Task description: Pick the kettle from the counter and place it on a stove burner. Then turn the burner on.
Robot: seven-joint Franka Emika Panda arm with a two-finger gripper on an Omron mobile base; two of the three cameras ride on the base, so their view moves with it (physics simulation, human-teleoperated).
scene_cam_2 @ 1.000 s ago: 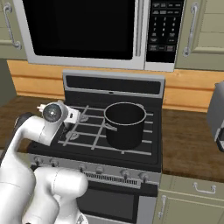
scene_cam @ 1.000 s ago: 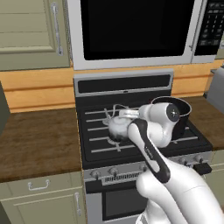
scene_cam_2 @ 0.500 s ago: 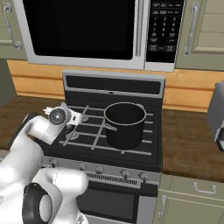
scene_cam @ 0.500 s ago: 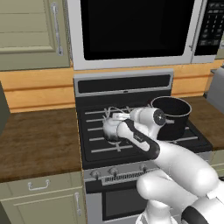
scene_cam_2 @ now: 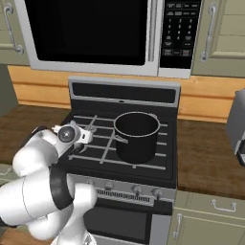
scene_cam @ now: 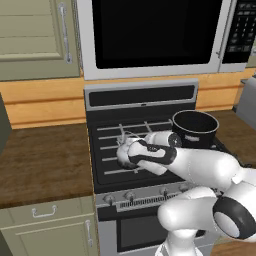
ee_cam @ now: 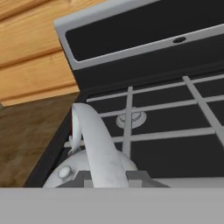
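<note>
- The small round silvery-white kettle (scene_cam: 126,152) sits low over the front-left part of the black cooktop, its thin arched handle (ee_cam: 94,144) rising straight up the middle of the hand view.
- The robot's two-finger gripper (scene_cam: 134,150) is closed right down on that handle; the grey finger pads show at the bottom of the hand view, one on each side of the handle, with the handle running up from between them.
- The kettle lies directly beneath the fingers, hanging from the handle. Whether its base already touches the grate bars cannot be told.
- The relation that matters: a small round grey burner cap (ee_cam: 130,118) lies beyond the kettle, toward the stove's back panel, so the kettle is nearer the front edge than that cap.
- The large black cylindrical pot (scene_cam_2: 136,136) occupies the right side of the cooktop, well apart from the kettle.
- The dark brown wood-grain bench (scene_cam: 42,162) lies to the left of the stove.
- Judgement: placing looks nearly done; release, then the front knobs (scene_cam_2: 133,189), remain.
</note>
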